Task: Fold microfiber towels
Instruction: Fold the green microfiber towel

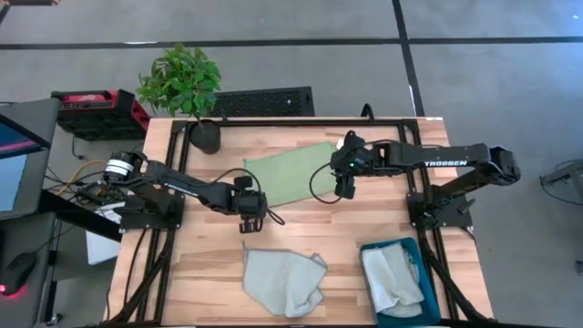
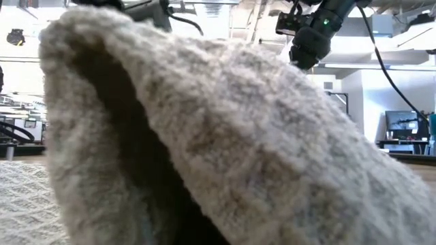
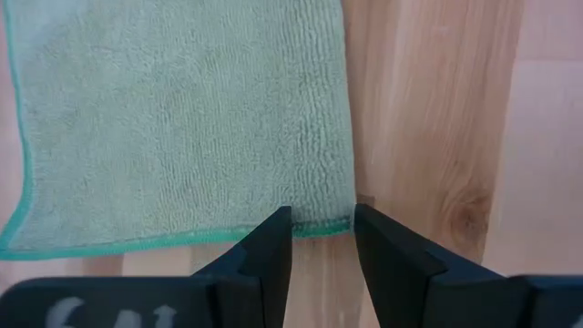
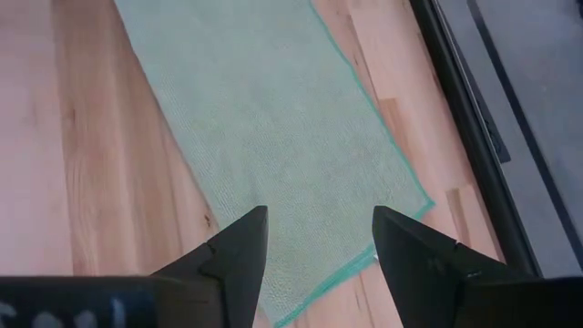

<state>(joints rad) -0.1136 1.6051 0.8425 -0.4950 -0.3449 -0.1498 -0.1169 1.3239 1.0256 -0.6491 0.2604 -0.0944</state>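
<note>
Green towel: the light green towel lies flat on the counter, far of centre, already a long narrow strip; I judge it half folded and waiting for the next fold
Why there: it lies between the two arms, one end toward each, so both can reach it
Left tool: the left tool hovers over the strip's near left corner, fingers spread a little apart with the teal hem just ahead of their tips; it holds nothing
Right tool: the right tool hangs over the strip's right end, fingers spread wide, clear of the cloth, empty
Likely step: both tools seem lined up to come down on opposite ends for the next fold
Grey towel: a pale grey-blue towel lies crumpled at the near edge, well apart from the green one, unfolded; it fills the low view
Bin: the teal bin at the near right corner holds more pale cloth, bunched
Beyond: a potted plant stands at the far left corner
</note>
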